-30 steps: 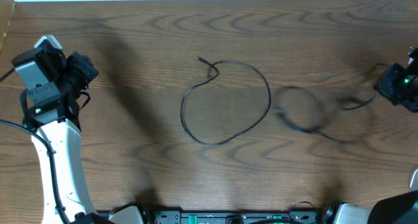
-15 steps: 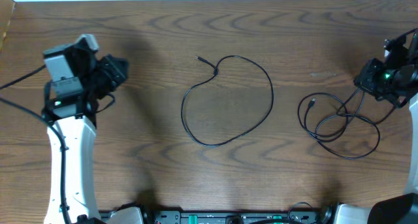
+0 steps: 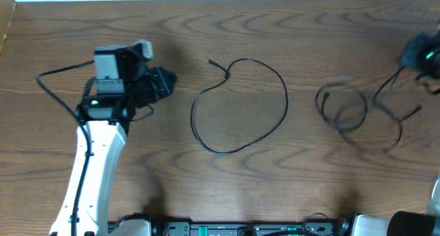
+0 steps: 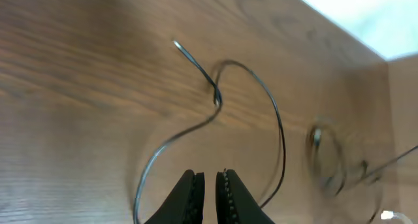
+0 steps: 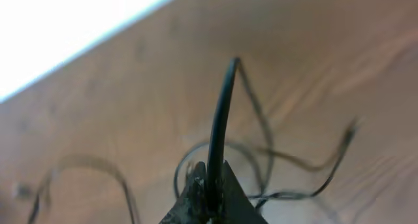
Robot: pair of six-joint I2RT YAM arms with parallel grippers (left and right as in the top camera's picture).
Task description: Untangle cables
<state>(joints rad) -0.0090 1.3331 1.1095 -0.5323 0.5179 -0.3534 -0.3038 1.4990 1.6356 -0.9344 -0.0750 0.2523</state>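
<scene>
1. The wood-grain counter (image 3: 227, 29) runs the whole width, with a pale strip along its back edge. Only the two cords lie on it.
2. The left tool (image 3: 168, 84) has its fingers pressed together on nothing. It seems to be held off the wood, nose pointing toward the middle of the counter.
3. Straight ahead of that nose lies the centre cable (image 3: 284, 102), one open, roughly round loop flat on the wood. The near side of the loop is closest to the tool. Its loose tip (image 3: 210, 60) sticks out toward the back edge, just past a small crossing where the cord meets itself.
4. Far off on the other side, the right tool (image 5: 210, 178) is pinching a dark strand of the right-hand cable (image 5: 219, 113), which rises straight out of its fingertips. The rest of that cord hangs and trails in a few blurred loops on the counter below.
5. Bare wood shows between the two cords, so they look apart and not touching.
6. To my eye the left arm is plainly the nearer one to the centre loop. Any reach from it would run a short way, toward that crossing at the loop's back-left.
</scene>
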